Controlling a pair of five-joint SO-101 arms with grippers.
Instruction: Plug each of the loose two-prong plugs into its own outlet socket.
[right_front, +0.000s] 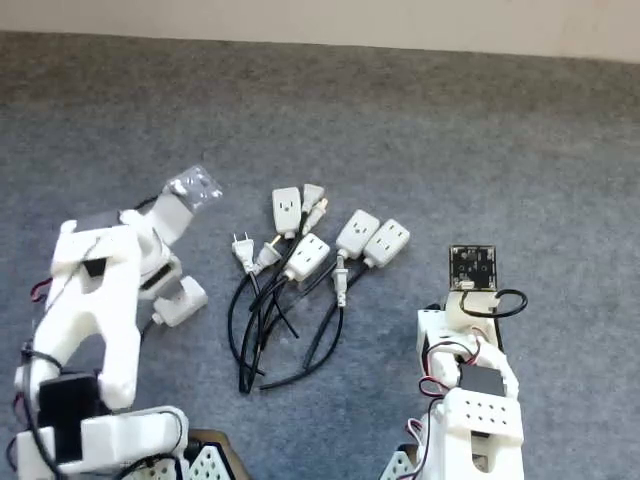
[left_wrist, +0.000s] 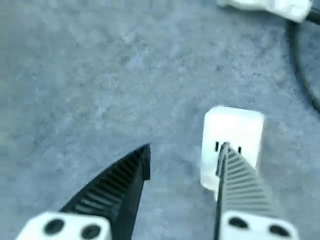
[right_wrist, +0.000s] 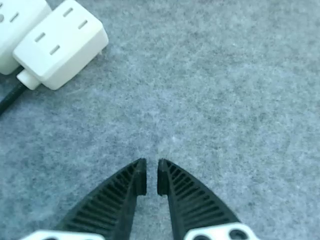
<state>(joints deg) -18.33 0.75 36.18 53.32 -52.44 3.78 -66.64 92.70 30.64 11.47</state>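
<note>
Several white outlet sockets (right_front: 307, 256) and two-prong plugs (right_front: 243, 249) on black cables lie bunched on the grey carpet between the two arms. My left gripper (left_wrist: 184, 149) is open just above the carpet. One of its fingertips (left_wrist: 223, 150) is in front of the slotted face of a small white socket (left_wrist: 235, 125); nothing lies between the fingers. My right gripper (right_wrist: 152, 172) is shut over bare carpet. Two sockets (right_wrist: 62, 42) lie side by side ahead of it and off to one side. In the high view the right arm (right_front: 470, 390) stands right of the bunch.
The black cables (right_front: 270, 340) loop toward the front of the carpet between the arms. Another white piece with a black cable (left_wrist: 300, 55) lies beyond the left gripper. The left arm (right_front: 100, 300) stands left of the bunch. Open carpet stretches behind and to the right.
</note>
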